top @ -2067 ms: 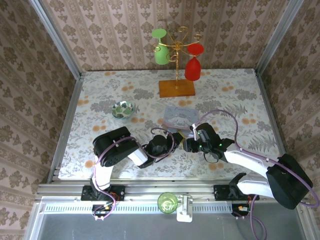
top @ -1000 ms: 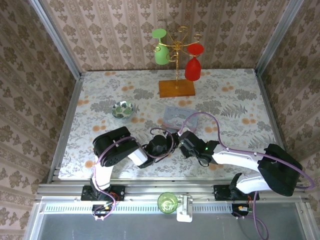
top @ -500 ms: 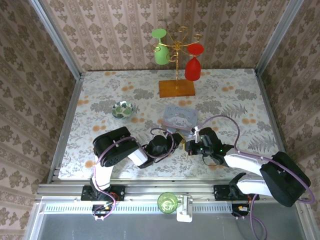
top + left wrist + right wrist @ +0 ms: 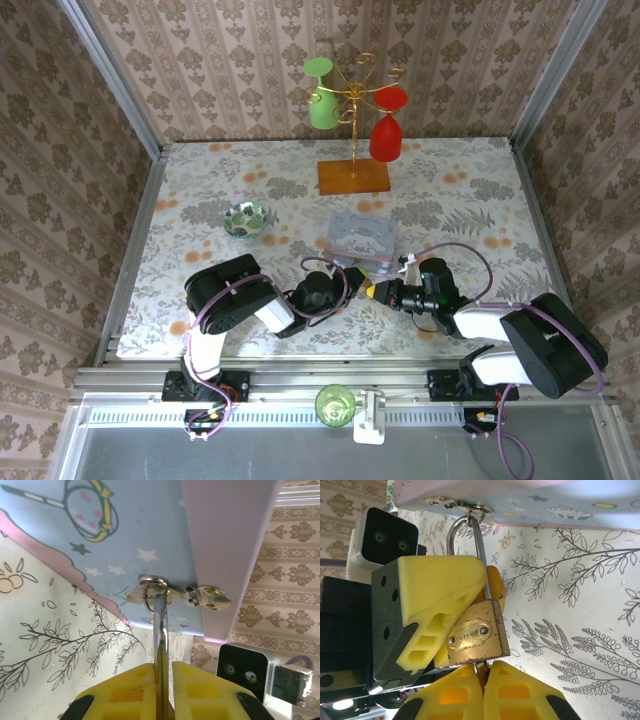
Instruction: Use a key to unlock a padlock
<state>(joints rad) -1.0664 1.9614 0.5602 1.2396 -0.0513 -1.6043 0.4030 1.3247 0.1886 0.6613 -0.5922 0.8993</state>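
The brass padlock (image 4: 476, 636) hangs by its silvery shackle (image 4: 454, 527) from the hasp (image 4: 150, 586) of the pale blue tin box (image 4: 362, 235). My left gripper (image 4: 161, 669) is shut on the shackle (image 4: 160, 630), its yellow fingers (image 4: 432, 597) beside the lock body. My right gripper (image 4: 483, 672) is shut on the key (image 4: 481, 666), which meets the bottom of the lock; just a sliver of the key shows. In the top view the left gripper (image 4: 352, 281) and right gripper (image 4: 375, 291) meet tip to tip at the box's near edge.
A small patterned bowl (image 4: 245, 218) sits left of the box. A gold stand on a wooden base (image 4: 354, 177) carries a green glass (image 4: 321, 100) and a red glass (image 4: 388, 125) at the back. A green cup (image 4: 335, 405) stands on the rail below the table.
My right wrist has swung to the right along the near side while its fingertips stay at the lock. The left arm and the box have held still.
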